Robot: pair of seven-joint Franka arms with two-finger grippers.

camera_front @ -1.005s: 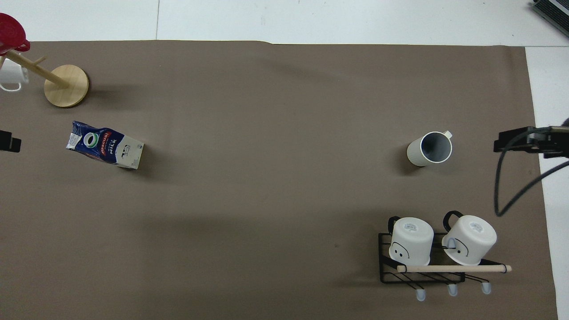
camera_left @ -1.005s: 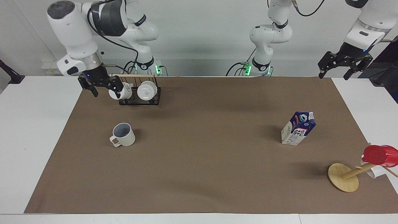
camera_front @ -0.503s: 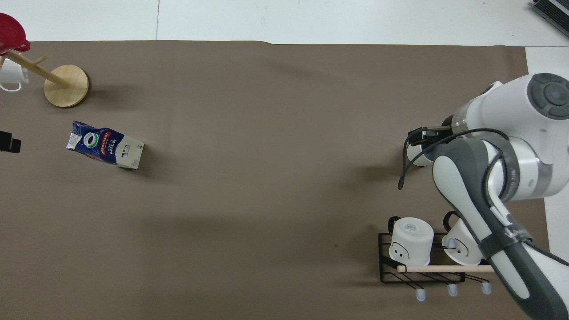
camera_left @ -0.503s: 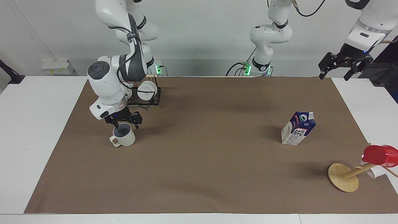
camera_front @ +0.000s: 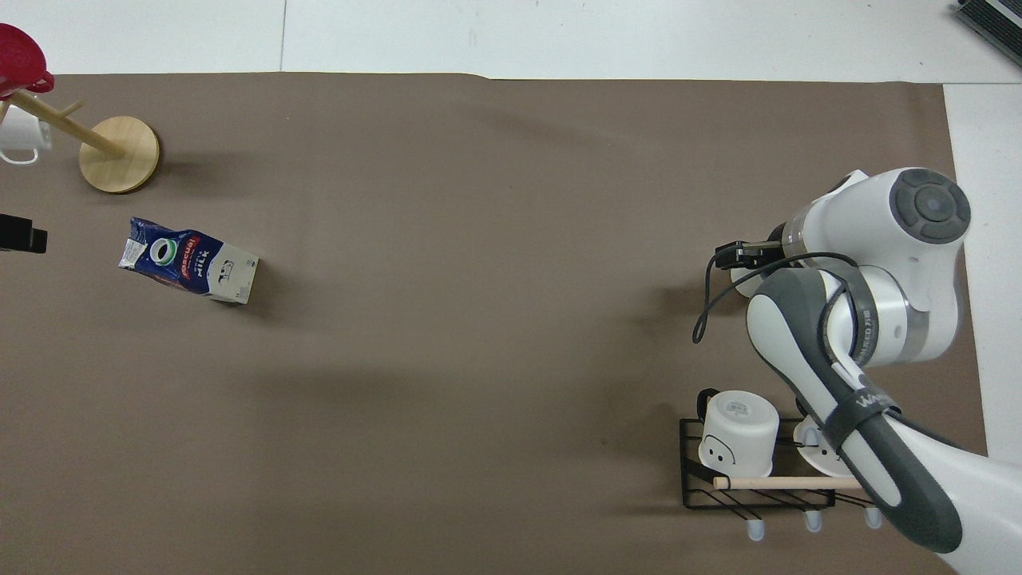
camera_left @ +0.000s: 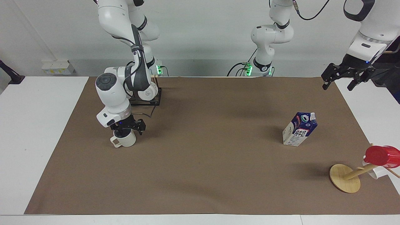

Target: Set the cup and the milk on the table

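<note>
The cream-white cup (camera_left: 126, 142) stands upright on the brown paper of the table (camera_left: 203, 175), toward the right arm's end, its handle pointing away from the robots. My right gripper (camera_left: 126, 128) is down on the cup's rim and covers its mouth. In the overhead view the right arm hides all but a sliver of the cup (camera_front: 742, 284). The blue and white milk (camera_left: 299, 129) carton (camera_front: 190, 267) stands upright on the paper toward the left arm's end. My left gripper (camera_left: 339, 87) hangs open and empty high over the paper's side, near the milk.
A black wire rack (camera_left: 156, 99) with white mugs (camera_front: 738, 431) stands near the right arm's base, close to that arm's elbow. An upright wooden mug tree (camera_left: 345, 178) carrying a red cup (camera_left: 379, 155) stands farther from the robots than the milk.
The right arm came down to the cup, and its gripper sank onto the cup's rim. The left gripper shifted slightly. The cup and milk have not moved.
</note>
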